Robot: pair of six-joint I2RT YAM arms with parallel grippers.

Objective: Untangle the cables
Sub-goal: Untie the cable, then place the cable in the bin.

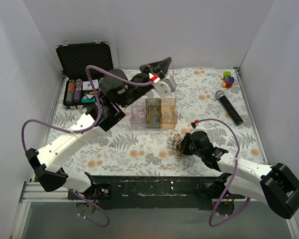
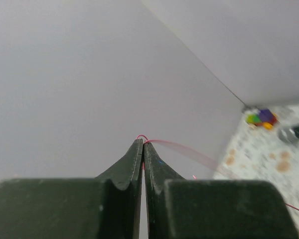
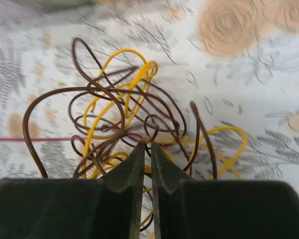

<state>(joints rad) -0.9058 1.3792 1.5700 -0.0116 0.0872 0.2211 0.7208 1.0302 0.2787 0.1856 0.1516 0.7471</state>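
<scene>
The cables [image 1: 176, 141] are a small tangle of thin brown and yellow wires [image 3: 134, 114] on the flowered tablecloth, in front of the clear box. My right gripper [image 1: 182, 145] sits at the tangle's right edge, its jaws [image 3: 145, 145] almost together and pinching strands of the bundle. A thin pink strand [image 3: 10, 139] runs taut out of the tangle up toward my left gripper. My left gripper [image 1: 164, 61] is raised near the back wall. It is shut [image 2: 142, 141] on a thin pink wire [image 2: 179, 148] that loops over the tips and trails down to the right.
A clear three-compartment box [image 1: 154, 113] holding some wires stands mid-table. An open black case [image 1: 84, 59] with poker chips lies back left. A microphone [image 1: 229, 107] and a coloured toy [image 1: 228, 78] lie at the right. White walls enclose the table.
</scene>
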